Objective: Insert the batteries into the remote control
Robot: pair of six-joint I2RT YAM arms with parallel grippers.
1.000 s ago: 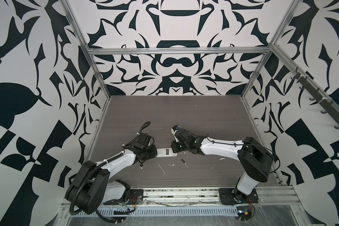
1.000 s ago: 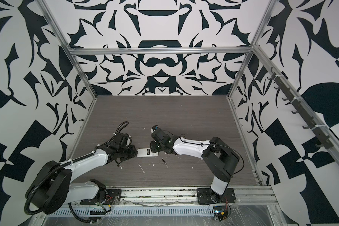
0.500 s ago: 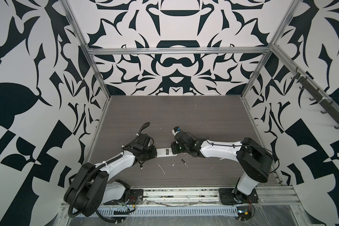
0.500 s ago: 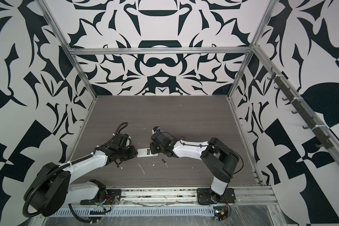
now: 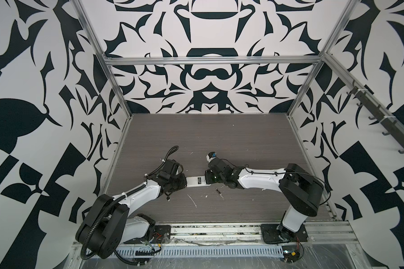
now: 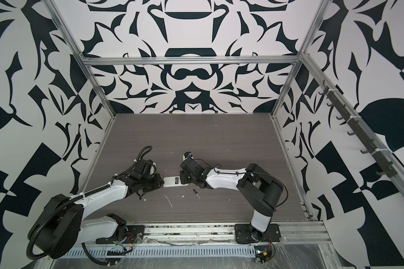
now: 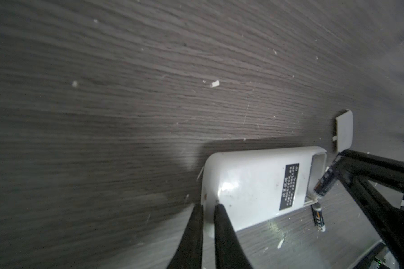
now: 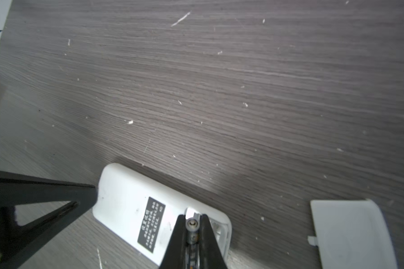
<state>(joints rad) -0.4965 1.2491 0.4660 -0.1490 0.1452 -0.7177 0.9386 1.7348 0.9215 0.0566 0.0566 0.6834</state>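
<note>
With the remote lying back up on the table and the left claw closed on its corner, the right claw grips one battery tilted over the open slot, so next it probably must lower it flat inside; the other battery lies just beside.

Dark wood-grain table across the booth floor, and it's littered. There's a long white sliver near the front, a chunky white chip in the left wrist view, and a thin pale streak in the right wrist view. A loose white cover plate lies flat on the wood, a small tab poking from one edge. Bold black-and-white patterned walls all round, with silver frame bars at the joins. A rail of dark hooks runs along the right wall, and a slotted grey strip along the front edge.
</note>
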